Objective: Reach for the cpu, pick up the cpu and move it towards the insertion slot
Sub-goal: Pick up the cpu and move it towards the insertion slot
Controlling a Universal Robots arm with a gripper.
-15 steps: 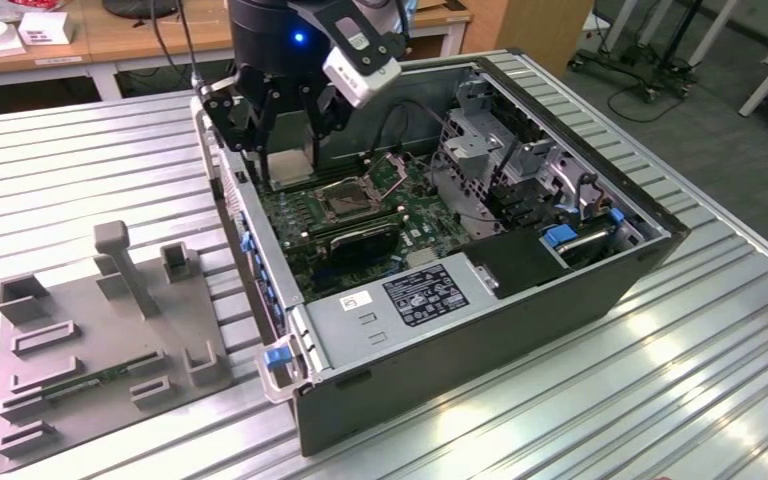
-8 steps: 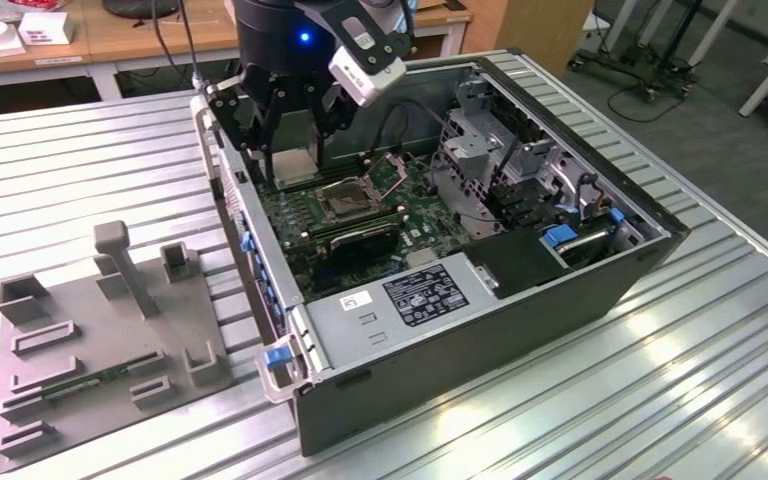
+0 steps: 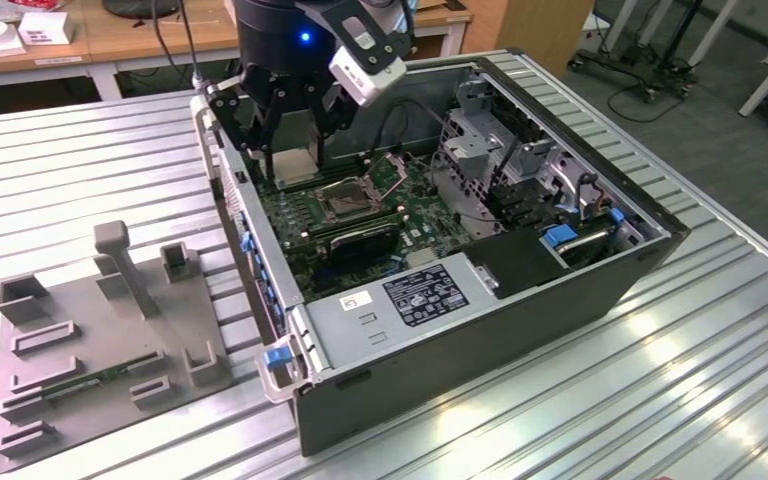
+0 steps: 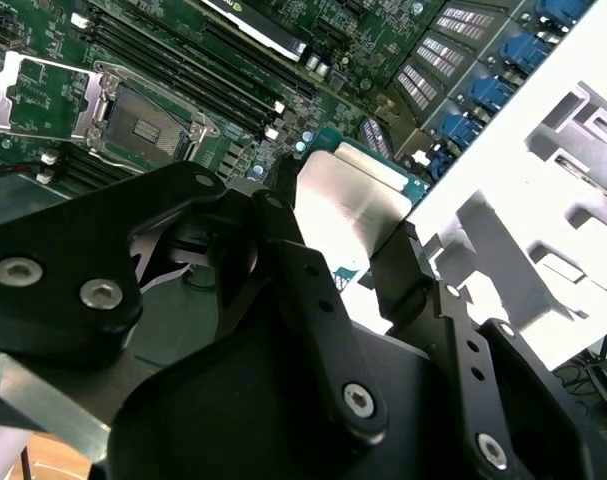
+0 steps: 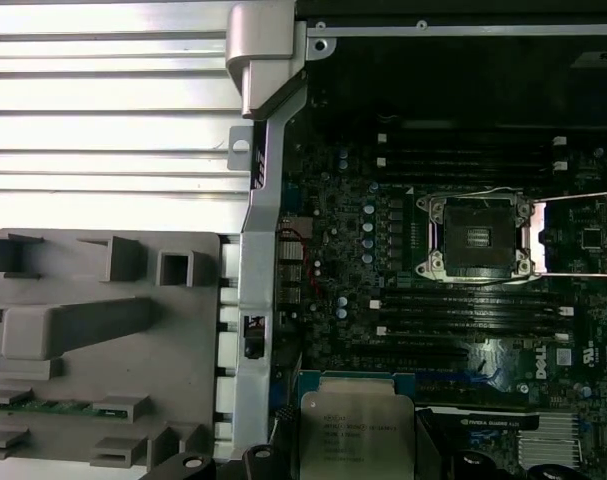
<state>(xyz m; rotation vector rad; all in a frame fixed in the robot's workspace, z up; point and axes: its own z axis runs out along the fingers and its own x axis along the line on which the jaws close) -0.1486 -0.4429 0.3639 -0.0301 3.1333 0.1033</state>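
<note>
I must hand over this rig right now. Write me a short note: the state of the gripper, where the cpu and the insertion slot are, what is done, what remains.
Gripper: shut on the cpu, holding it by its edges, lifted above the open computer case.
Cpu: in the air inside the case, over the green board, not in the socket; its silvery top faces the first wrist view.
Insertion slot: on the board, frame open, centre empty, apart from the cpu.
Done: reach and pick-up.
Left: the cpu is not yet over the slot.
Grey parts tray: on the table beside the case.
</note>
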